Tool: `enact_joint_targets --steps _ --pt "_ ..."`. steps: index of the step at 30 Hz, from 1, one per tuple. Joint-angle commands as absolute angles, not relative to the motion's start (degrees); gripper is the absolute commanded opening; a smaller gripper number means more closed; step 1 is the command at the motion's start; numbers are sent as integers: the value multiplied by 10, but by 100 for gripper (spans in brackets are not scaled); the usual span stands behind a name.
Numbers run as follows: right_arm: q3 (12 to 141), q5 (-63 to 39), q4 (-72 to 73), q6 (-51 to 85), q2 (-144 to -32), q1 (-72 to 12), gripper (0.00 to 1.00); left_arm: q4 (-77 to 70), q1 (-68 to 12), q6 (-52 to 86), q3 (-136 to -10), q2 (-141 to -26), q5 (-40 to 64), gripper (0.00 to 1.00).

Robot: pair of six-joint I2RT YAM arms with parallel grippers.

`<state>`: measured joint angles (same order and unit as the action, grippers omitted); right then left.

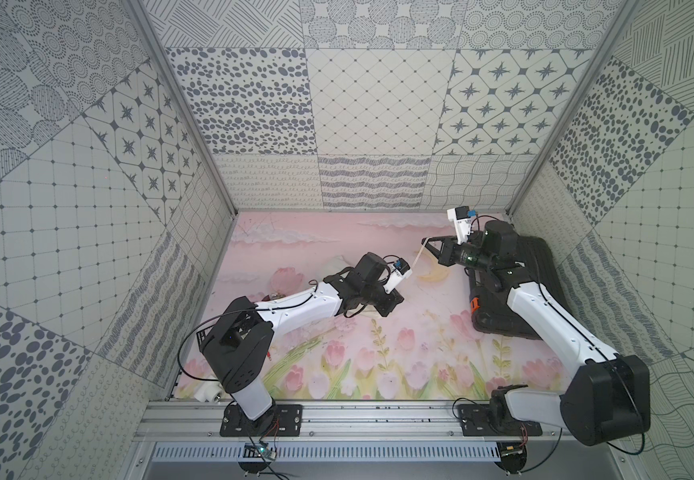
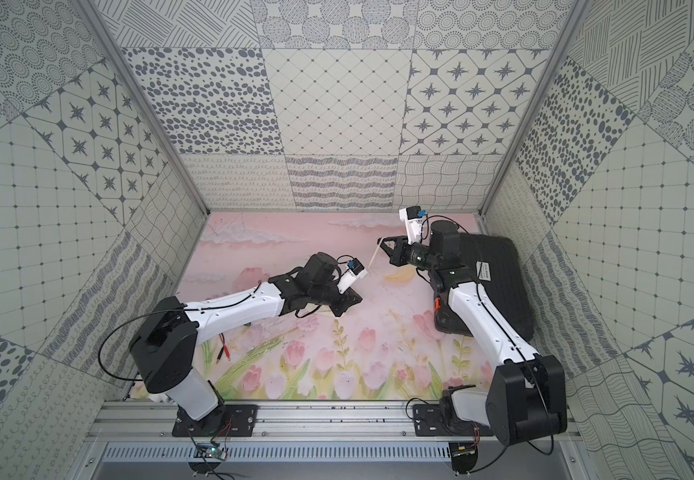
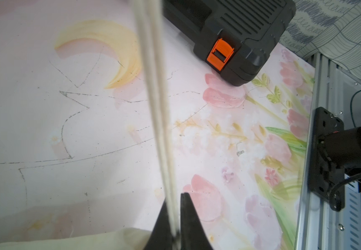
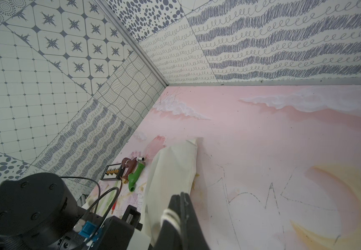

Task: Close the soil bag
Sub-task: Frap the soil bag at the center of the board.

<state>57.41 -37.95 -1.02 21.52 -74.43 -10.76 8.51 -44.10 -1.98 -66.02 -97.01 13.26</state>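
Note:
The soil bag (image 4: pixel 173 168) is a cream cloth pouch lying on the pink mat, mostly hidden under my left arm in both top views. Its corner (image 3: pixel 67 240) shows in the left wrist view. Its pale cord (image 3: pixel 153 86) runs taut from my left gripper (image 3: pixel 174 201) up to my right gripper (image 4: pixel 178 195). The left gripper (image 1: pixel 391 303) sits low over the bag's neck, with its jaws pinched on the cord. Raised at the back right, the right gripper (image 1: pixel 424 240) is shut on the cord (image 1: pixel 418 257), with strands looped over one finger (image 4: pixel 171 216).
A large black ribbed case (image 1: pixel 516 291) with an orange latch (image 3: pixel 220 54) lies along the right wall under my right arm. A green fitting (image 4: pixel 135 176), a brown part and a small black board (image 4: pixel 112 173) sit by the left wall. Red-tipped leads (image 2: pixel 229 353) lie front left.

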Motion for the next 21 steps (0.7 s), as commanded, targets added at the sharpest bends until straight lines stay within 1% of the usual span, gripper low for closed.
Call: enact_joint_targets --steps 1,3,5,12,18,21 --pt "644 -321 184 237 -724 -66 0 360 -454 -11 -632 -983 63 8" --pt "646 -321 184 238 -723 -61 0 365 -455 -11 -634 -987 48 3" --pt "648 -322 181 238 -720 -53 0 381 -455 -11 -641 -996 40 2" --pt "668 -323 180 259 -712 -6 0 419 -474 -16 -640 -1018 17 4" --pt "715 -307 171 265 -730 20 0 482 -510 2 -646 -1055 -45 6" --pt "725 -296 168 271 -737 30 0 499 -518 15 -639 -1061 -68 9"
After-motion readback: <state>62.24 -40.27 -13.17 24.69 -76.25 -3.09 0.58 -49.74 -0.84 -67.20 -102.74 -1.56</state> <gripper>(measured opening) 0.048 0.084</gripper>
